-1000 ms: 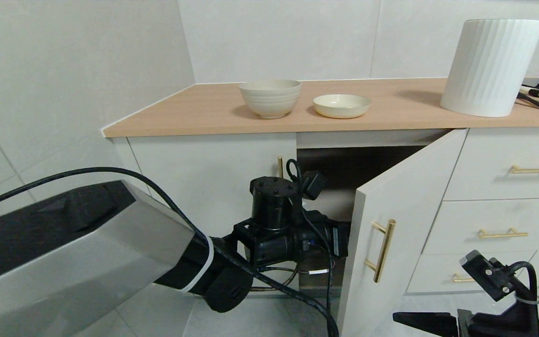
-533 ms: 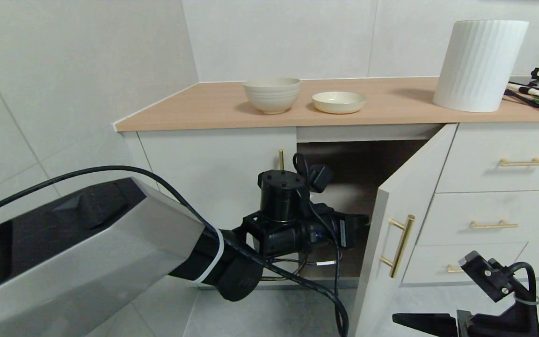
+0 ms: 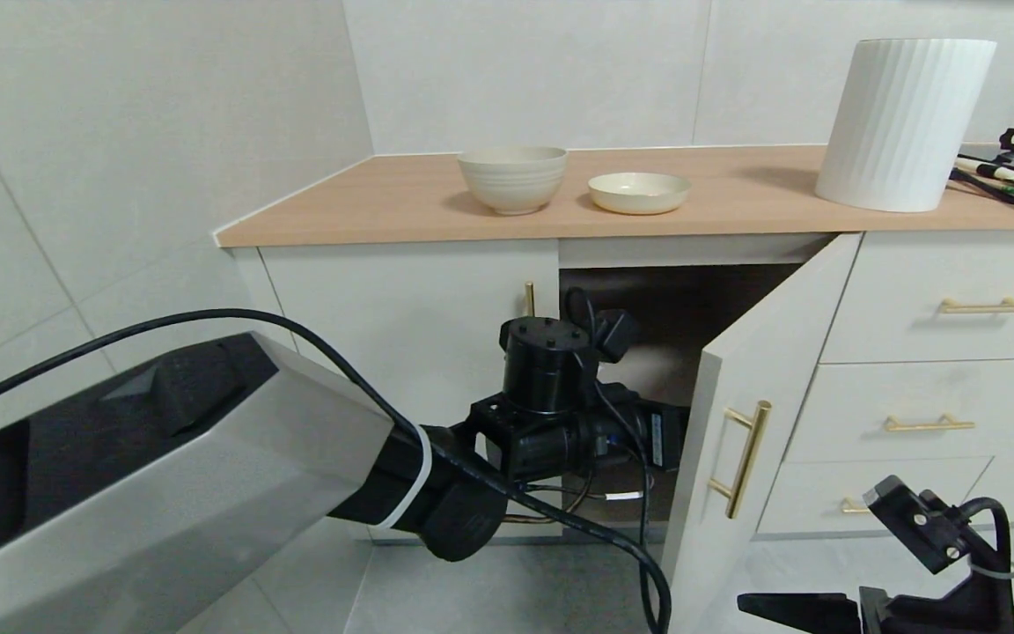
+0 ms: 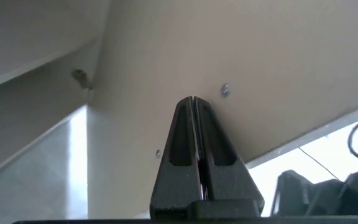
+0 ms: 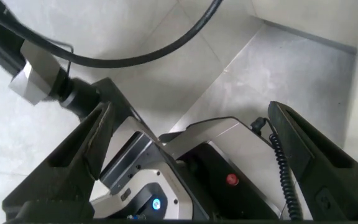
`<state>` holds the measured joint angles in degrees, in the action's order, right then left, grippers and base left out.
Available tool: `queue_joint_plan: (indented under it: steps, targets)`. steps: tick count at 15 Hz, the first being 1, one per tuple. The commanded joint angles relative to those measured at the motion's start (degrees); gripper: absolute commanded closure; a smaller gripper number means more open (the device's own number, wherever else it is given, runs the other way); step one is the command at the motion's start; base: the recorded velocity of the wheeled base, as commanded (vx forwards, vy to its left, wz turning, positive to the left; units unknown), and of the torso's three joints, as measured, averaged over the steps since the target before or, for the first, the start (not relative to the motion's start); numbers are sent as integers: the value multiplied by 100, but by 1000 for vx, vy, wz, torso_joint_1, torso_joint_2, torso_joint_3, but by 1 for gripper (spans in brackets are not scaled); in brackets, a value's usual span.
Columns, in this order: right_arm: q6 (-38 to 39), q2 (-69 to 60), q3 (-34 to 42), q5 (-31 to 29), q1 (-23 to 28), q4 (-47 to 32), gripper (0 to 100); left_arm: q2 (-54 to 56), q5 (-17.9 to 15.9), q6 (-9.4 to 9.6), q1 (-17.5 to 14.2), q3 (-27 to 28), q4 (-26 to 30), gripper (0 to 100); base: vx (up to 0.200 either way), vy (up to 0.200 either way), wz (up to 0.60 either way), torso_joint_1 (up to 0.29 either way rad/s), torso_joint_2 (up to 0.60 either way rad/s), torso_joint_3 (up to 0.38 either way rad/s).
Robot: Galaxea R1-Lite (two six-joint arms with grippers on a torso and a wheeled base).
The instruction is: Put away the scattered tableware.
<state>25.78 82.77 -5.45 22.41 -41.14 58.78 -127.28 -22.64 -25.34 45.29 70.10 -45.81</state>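
Note:
A cream ribbed bowl (image 3: 512, 179) and a shallow cream dish (image 3: 639, 192) stand side by side on the wooden countertop (image 3: 366, 211). Below them the right cabinet door (image 3: 762, 352) stands ajar, with a dark opening behind it. My left arm's wrist (image 3: 560, 423) sits low in that opening. My left gripper (image 4: 193, 101) is shut and empty, its tips against the door's inner face (image 4: 278, 56). My right gripper (image 5: 188, 118) hangs low to the right of the door, open and empty above the floor.
A tall white ribbed container (image 3: 907, 123) stands at the countertop's right, with dark utensils (image 3: 1013, 172) beyond it. Drawers with gold handles (image 3: 991, 306) fill the cabinet's right side. A tiled wall (image 3: 120, 158) closes the left. A black cable (image 3: 208, 321) loops over my left arm.
The head view has shifted. My left wrist has moved right, deeper into the cabinet opening, and the door stands a little wider than a second ago. The right arm has stayed put.

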Motion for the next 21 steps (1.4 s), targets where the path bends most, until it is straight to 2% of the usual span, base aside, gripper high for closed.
queue_joint_plan:
  steps: [1,3,4,5,7,9,10,13,15,16,17,19,20,21]
  targets:
    - [-73,-165,97,9,-113,2,0,72,-4,3,191,233,108,100,0,0,0,0,0,0]
    - [-232,-490,255,141,-236,10,0,186,-4,21,666,751,688,100,0,0,0,0,0,0]
    - [-284,-596,308,194,-271,2,0,257,-4,30,815,778,793,100,0,0,0,0,0,0]
    - [-451,-1018,439,475,-403,-25,0,547,-21,38,1281,672,1022,100,0,0,0,0,0,0]
    - [-451,-1316,457,765,-412,-86,0,854,-136,21,1263,294,1030,100,0,0,0,0,0,0]
    - [-451,-1316,457,756,-412,-104,0,1048,-224,21,727,4,1013,100,0,0,0,0,0,0]
    - [-451,-1308,439,756,-412,-104,0,1127,-162,21,560,-101,1004,100,0,0,0,0,0,0]
    - [-460,-939,176,598,-368,-104,0,1716,330,21,68,-822,995,100,0,0,0,0,0,0]
    - [-469,-569,-176,62,-368,-104,0,2076,699,21,-143,-1218,943,100,0,0,0,0,0,0]
    - [-469,-288,-545,-272,-368,-104,0,2445,849,82,-328,-1631,855,100,0,0,0,0,0,0]
    - [-469,-121,-809,-325,-342,-104,0,2726,849,214,-477,-1903,820,100,0,0,0,0,0,0]
    - [-469,353,-1881,-342,1,-587,0,3385,919,803,-960,-2510,811,100,0,0,0,0,0,0]
    - [-469,476,-2391,-360,80,-1018,0,3649,963,944,-1189,-2703,811,100,0,0,0,0,0,0]
    - [-478,520,-2707,-413,115,-1405,0,3895,972,996,-1365,-2861,811,100,0,0,0,0,0,0]
